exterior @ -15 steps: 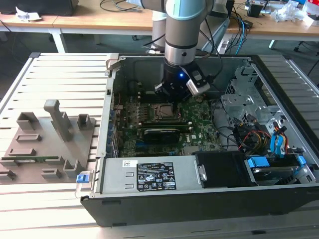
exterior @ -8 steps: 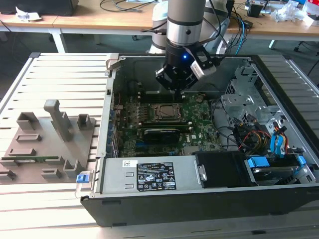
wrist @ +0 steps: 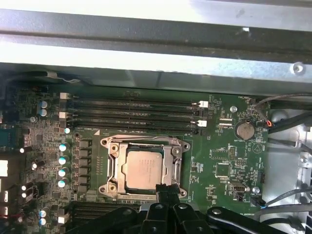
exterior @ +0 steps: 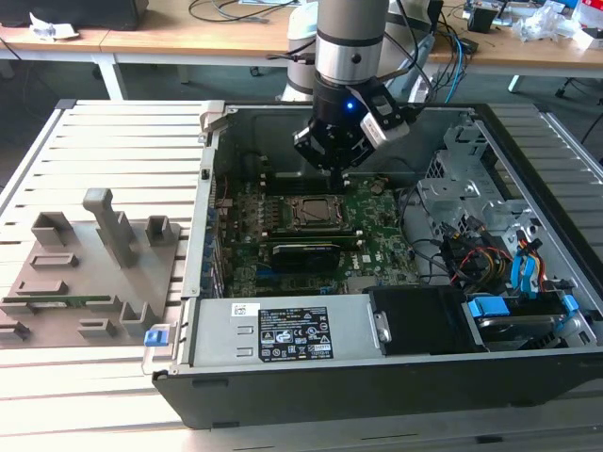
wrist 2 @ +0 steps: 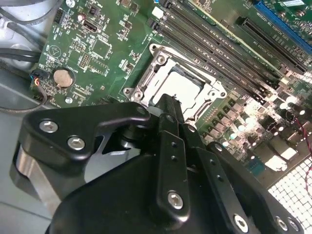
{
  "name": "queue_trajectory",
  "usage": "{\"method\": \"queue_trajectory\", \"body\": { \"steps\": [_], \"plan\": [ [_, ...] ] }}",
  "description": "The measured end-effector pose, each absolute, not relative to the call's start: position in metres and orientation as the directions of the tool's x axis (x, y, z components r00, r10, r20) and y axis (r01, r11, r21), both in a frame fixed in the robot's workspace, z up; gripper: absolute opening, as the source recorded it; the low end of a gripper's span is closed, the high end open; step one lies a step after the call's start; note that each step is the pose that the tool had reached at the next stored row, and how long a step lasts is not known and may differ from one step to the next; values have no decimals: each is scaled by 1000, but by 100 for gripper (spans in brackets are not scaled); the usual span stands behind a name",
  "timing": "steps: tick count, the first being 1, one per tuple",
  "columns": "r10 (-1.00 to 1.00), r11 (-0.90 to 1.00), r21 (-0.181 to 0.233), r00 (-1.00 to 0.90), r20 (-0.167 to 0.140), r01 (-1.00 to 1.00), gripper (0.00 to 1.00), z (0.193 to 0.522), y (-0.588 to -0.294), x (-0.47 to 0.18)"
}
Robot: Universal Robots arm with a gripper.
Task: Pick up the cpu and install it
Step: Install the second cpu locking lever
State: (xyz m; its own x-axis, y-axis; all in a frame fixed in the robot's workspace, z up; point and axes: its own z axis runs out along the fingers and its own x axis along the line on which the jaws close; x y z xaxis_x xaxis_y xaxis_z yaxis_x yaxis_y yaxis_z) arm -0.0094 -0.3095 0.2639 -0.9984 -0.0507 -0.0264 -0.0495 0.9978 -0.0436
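Observation:
The cpu [wrist: 144,168] lies flat in the motherboard socket, its silvery top showing inside the metal frame [wrist: 111,165]. It also shows in the second wrist view as the cpu [wrist 2: 184,87] and in the exterior view as the cpu [exterior: 316,212]. My gripper [exterior: 336,177] hangs inside the computer case, just above and beyond the socket. In both wrist views its black fingers [wrist: 165,191] are pressed together with nothing between them, and the tip [wrist 2: 168,101] stands over the socket's edge. Whether the tip touches the frame I cannot tell.
The open computer case [exterior: 203,235] lies on a slatted table. Memory slots [wrist: 131,114] run beside the socket, and a coin battery [wrist: 244,129] sits nearby. Cables and drive bays [exterior: 509,273] fill the exterior view's right. A grey fixture with upright blocks [exterior: 104,254] stands at the exterior view's left.

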Motion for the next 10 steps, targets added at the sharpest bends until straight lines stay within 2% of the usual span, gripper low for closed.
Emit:
{"method": "queue_trajectory", "body": {
  "steps": [2, 9, 10],
  "plan": [
    [-51, 998, -44, -998, -26, -50, 11, 264, -313, -9],
    [-51, 998, -42, -998, -26, -49, 11, 259, -354, -11],
    [-50, 998, -28, -998, -27, -50, 11, 257, -355, -18]
  ]
}}
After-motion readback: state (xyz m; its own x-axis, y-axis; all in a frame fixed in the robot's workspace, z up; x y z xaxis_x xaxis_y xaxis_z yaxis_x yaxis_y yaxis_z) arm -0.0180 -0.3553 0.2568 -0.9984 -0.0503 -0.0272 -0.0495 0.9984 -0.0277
